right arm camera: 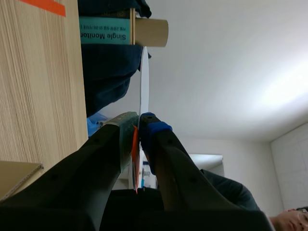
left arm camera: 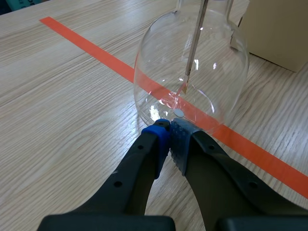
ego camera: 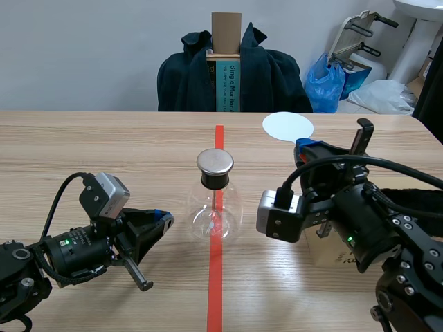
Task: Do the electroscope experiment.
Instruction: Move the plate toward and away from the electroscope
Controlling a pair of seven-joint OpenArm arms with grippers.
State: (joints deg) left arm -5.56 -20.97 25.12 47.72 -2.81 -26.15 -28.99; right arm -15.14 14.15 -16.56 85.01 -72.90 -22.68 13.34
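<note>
Standing on the orange-red tape line (ego camera: pixel 216 283), the glass flask (ego camera: pixel 216 216) wears a black stopper under a round metal cap (ego camera: pixel 214 162), and a thin rod (left arm camera: pixel 195 43) hangs inside it. On the flask's left-arm side the left gripper (left arm camera: pixel 169 131) lies low, its fingers pressed together on nothing, tips right at the glass base. On the flask's other side the raised right gripper (right arm camera: pixel 138 127) clamps a thin white disc (ego camera: pixel 287 126). A cardboard box (ego camera: pixel 322 247) sits near the flask, under that arm.

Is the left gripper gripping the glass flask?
No, the left gripper is shut on nothing, its pads meeting just short of the glass flask.
</note>
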